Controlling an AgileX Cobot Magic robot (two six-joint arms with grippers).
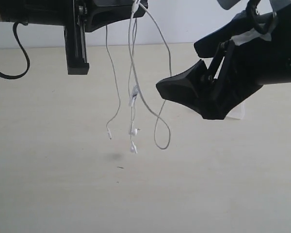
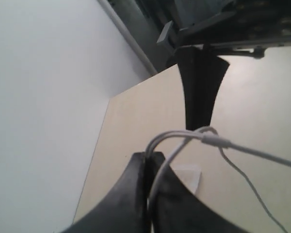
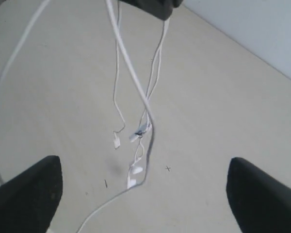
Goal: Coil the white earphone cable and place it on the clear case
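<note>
Earphone cable (image 1: 134,95) hangs from left hand (image 2: 149,162)

The left wrist view best shows the grip: the left hand is pressed together, pinching the cable, and the clear case (image 2: 190,178) lies on the surface (image 2: 262,107) beyond. The exterior view shows loops and earbuds dangling above that surface. The right hand (image 3: 143,167) is spread wide, gripping nothing.

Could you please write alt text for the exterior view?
The white earphone cable dangles in loose strands from the shut left pincer at the top, its ends hanging above the pale table. The open right pincer sits at the right beside the strands, a corner of the clear case showing below it.
</note>
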